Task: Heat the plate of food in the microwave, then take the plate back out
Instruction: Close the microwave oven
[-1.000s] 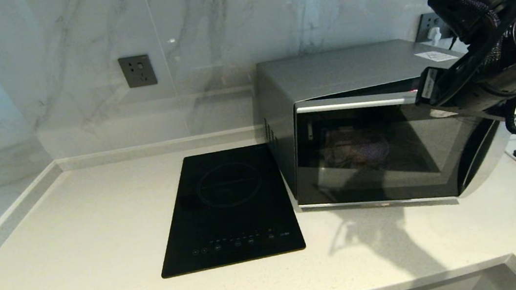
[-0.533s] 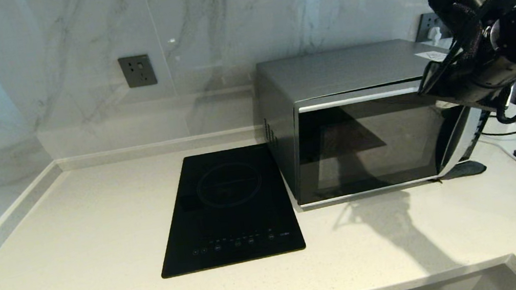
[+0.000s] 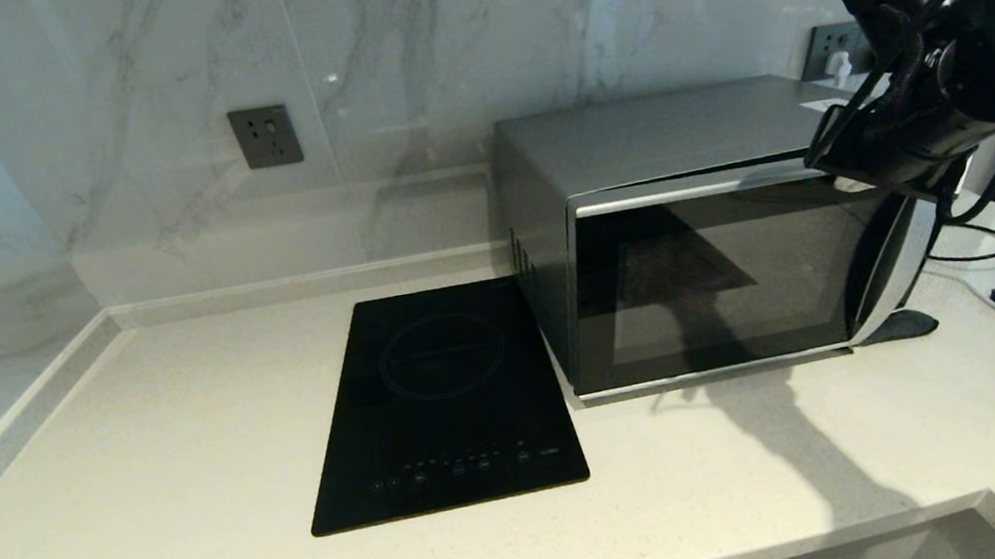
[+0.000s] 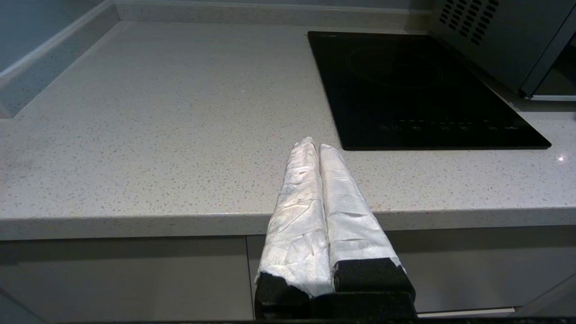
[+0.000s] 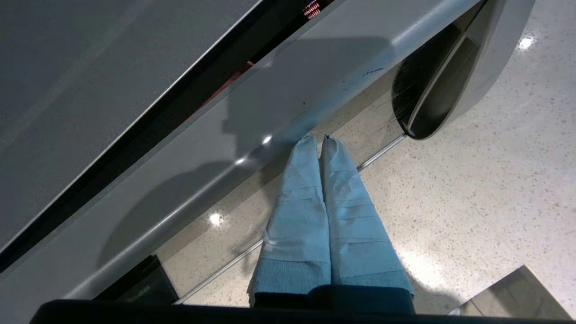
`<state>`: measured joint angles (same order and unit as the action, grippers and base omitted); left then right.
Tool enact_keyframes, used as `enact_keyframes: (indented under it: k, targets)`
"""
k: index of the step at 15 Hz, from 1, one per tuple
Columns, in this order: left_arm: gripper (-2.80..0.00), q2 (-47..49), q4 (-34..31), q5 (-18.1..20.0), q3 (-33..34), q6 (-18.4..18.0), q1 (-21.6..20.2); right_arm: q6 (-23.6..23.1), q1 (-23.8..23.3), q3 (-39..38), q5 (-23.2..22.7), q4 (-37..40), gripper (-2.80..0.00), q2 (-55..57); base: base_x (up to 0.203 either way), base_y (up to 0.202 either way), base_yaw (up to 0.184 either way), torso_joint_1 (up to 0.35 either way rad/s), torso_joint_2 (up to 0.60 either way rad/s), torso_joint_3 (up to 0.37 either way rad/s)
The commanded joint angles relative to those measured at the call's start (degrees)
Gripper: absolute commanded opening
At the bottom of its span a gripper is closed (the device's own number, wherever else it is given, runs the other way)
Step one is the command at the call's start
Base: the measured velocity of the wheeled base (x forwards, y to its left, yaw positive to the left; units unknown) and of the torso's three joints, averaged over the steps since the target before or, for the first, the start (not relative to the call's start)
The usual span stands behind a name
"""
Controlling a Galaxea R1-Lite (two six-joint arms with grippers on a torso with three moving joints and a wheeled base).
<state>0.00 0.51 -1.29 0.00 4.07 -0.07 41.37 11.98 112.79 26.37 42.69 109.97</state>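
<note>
Door-closing step judged in hand: the microwave [image 3: 701, 235] at 2 o'clock on the desk [image 3: 156, 511] is seen with its door nearly flush. Right tool [image 5: 320, 140], fingers pressed together and empty, is held at the door's top edge. Left tool [image 4: 314, 146], fingers together, is parked at the desk's 6 o'clock edge. The plate of food cannot be made out behind the dark glass. Next, a last push and a button press are called for.

The right arm [image 3: 950, 100] is built of black housings with a silver-topped cylindrical joint, and black cables are looped along it. The left gripper [image 4: 313, 143] is wrapped in crinkled white tape above black mounts. The right gripper [image 5: 318, 140] is sheathed in pale blue tape.
</note>
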Motion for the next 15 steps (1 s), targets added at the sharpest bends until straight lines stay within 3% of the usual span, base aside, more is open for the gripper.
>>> enact_keyframes:
  k: [1, 15]
  targets:
    - [-2.8, 0.09, 0.02, -0.03, 0.0, 0.06, -0.01, 0.36, -0.72, 0.01, -1.0, 0.2, -2.8, 0.12, 0.0, 0.0, 0.0, 0.0, 0.0, 0.0]
    - [-2.8, 0.09, 0.02, -0.03, 0.0, 0.06, -0.01, 0.37, -2.05, -0.02, -3.25, 0.29, -2.8, -0.55, 0.0, 0.0, 0.0, 0.0, 0.0, 0.0]
